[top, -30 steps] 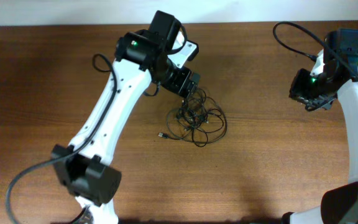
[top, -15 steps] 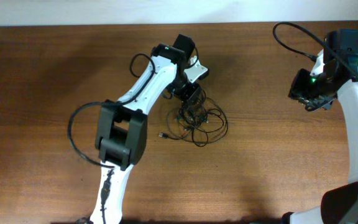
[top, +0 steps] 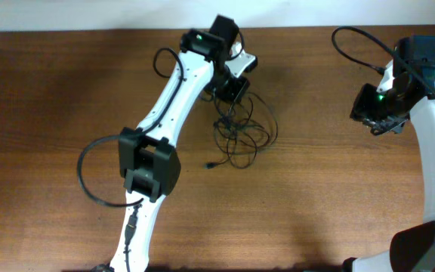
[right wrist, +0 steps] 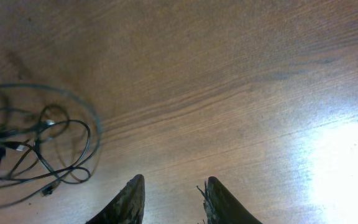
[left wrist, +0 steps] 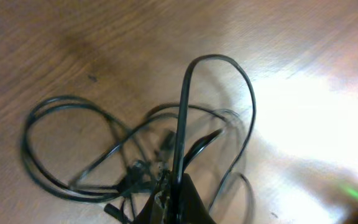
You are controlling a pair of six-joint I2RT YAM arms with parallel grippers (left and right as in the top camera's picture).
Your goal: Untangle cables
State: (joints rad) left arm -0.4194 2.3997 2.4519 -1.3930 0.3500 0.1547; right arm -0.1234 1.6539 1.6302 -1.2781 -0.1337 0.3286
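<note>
I have the left gripper [top: 230, 91] out at the far middle of the wooden table [top: 66, 98], clenched on one strand of the cables [top: 242, 134]. In the left wrist view that strand comes up out of the pinched fingertips, arches into a tall loop and drops back into the bunch. The other thin black wires lie on the table just on the near side of the gripper, drawn into long loops with a tighter clump close under the fingers. One plug end [top: 211, 165] trails out at the near left. The right gripper [right wrist: 171, 199] hangs well apart over bare wood at the right, fingers spread with nothing between them, and the tangle shows only at the left edge of its view. My worry is that nothing pins the other side of the bunch. A pull from here would, I judge, drag the whole tangle along rather than open it, or cinch the clump into a harder knot. The wire looks thin and slick, so it could also slide out of the pinch. The jaws may also have caught two strands at once, which I cannot tell from here. I would bring the right gripper in to hold the plug end before any pull.
</note>
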